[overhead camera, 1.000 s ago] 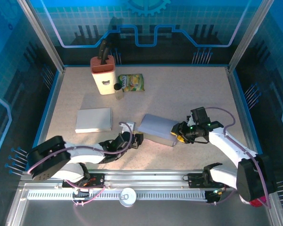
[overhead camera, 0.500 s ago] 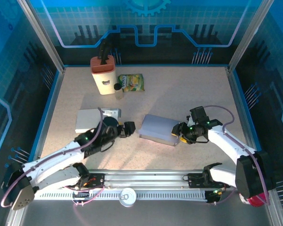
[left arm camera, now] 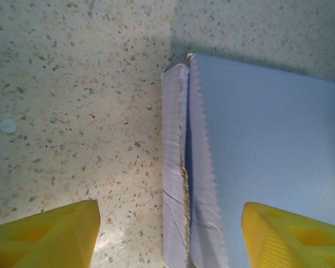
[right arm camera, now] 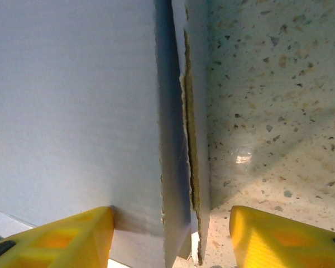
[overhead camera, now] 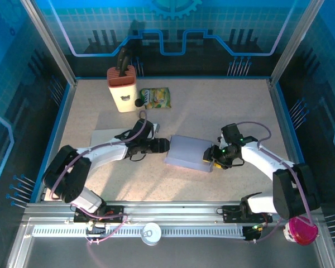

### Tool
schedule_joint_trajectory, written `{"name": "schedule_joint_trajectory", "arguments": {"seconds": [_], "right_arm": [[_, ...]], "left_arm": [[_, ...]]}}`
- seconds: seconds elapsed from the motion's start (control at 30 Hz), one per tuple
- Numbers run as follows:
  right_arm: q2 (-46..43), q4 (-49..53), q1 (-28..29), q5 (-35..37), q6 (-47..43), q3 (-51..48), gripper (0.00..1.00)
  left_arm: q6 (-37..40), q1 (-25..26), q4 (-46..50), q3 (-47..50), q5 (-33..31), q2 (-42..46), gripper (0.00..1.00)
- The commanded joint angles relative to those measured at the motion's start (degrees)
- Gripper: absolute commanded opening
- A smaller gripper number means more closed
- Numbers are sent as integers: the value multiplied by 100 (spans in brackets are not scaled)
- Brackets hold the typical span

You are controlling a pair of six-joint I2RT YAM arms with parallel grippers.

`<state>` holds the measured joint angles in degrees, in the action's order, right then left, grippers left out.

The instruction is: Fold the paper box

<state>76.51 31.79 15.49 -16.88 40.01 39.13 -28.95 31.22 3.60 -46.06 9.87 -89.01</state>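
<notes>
The speckled table point(overhead camera: 223, 106) lies under me, with blue walls around it. My left gripper point(overhead camera: 166, 146) stands wide, and the paper box point(overhead camera: 187, 151) has its ragged near edge between those fingers point(left arm camera: 44, 234), closer to the right one. My right gripper point(overhead camera: 210, 157) is wide too, and the box's opposite edge runs up between its yellow tips.

Two slim robot arms, the left arm point(overhead camera: 97, 152) and the right arm point(overhead camera: 268, 162), have white shells and black joints. A thin lilac cable point(overhead camera: 251, 125) loops along each. The black left gripper point(overhead camera: 163, 145) and right gripper point(overhead camera: 211, 158) carry chunky yellow fingers point(left arm camera: 44, 234). Small green lights point(overhead camera: 225, 148) glow near the right wrist.
</notes>
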Motion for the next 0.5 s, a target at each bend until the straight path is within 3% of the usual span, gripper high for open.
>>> {"name": "schedule_joint_trajectory", "arguments": {"seconds": [0.0,0.27,0.47], "right_arm": [[168,8,30,225,-210,140,56],[343,-202,15,256,-292,29,53],[533,-396,-12,198,-359,-29,50]], "left_arm": [[280,-37,-217,-190,223,-279,67],[233,-33,-857,-59,531,-659,64],[197,-29,-987,20,616,-735,56]]}}
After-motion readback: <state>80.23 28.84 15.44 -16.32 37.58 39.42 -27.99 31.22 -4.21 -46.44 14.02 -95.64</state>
